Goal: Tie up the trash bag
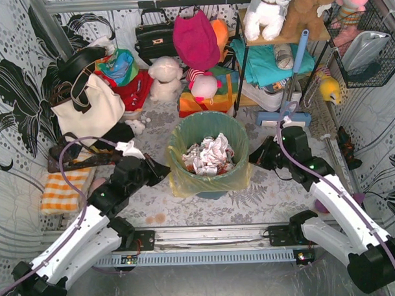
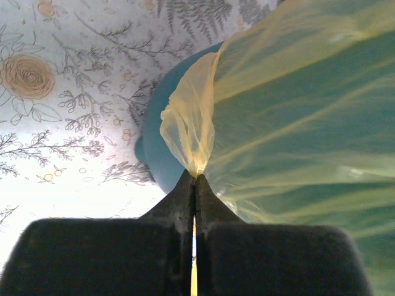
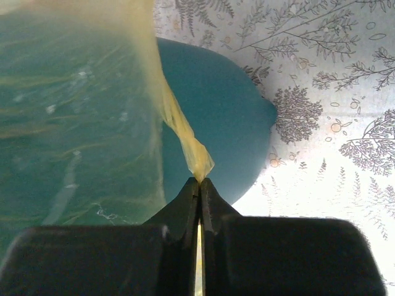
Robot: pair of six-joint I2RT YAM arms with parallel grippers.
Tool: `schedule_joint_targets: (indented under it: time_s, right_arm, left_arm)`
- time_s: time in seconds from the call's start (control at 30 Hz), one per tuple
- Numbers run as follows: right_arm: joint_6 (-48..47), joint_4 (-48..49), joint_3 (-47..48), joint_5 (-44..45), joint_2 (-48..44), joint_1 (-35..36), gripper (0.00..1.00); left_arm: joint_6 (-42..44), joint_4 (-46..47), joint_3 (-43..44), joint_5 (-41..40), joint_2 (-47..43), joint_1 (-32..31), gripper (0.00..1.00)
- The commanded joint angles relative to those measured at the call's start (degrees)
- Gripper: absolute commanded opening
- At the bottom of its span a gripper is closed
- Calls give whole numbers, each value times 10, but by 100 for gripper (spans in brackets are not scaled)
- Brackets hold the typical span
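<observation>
- The left gripper [image 2: 195,176] is clamped tight. Its two fingers are pressed together with only a sliver of light between them, and a gathered twist of the trash bag [image 2: 278,92] is pinched at their very tips.
- From that pinch the yellow-green film fans out ahead of the fingers and to their right, stretched over the teal bin [image 2: 154,123]. The bin's bare wall shows just beyond the tips, to their left.
- The right gripper [image 3: 199,180] is closed the same way and holds a thin strand of the bag's edge at its tips (the strand narrows to a crumpled point just where the fingers meet).
- In the right wrist view that strand runs up and to the left from the tips to join the film draped over the bin. Bare bin wall lies directly ahead of the fingers and a little to their right.
- From above, the bag lines the bin with its rim folded over the edge, and it stands between the two grippers. The left gripper is at the bin's left side and the right gripper at its right side.
- Crumpled white paper [image 1: 207,154] fills the bag, between the two grippers.
- A floral table cover [image 3: 333,92] spreads to the right of the right gripper's fingers.
- A cream tote bag [image 1: 86,109] stands well beyond the left gripper, off to its left.
</observation>
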Motion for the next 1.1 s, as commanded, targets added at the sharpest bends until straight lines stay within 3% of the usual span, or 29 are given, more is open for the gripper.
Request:
schedule_joint_targets:
  time_s: [0.0,0.57,1.07]
  right_arm:
    - [18,-30,43,-3,-34,-3,0]
    - [19,-54,155,26,-36,-3,0]
    - [24,-146,164,101,-84,-3,0]
  left_arm:
    - [21,-50,52,-1,-24,-1,0]
    - [42,-95,173,-31,-19,-1,0]
    - [49,-120,207,-46,-22,-1,0]
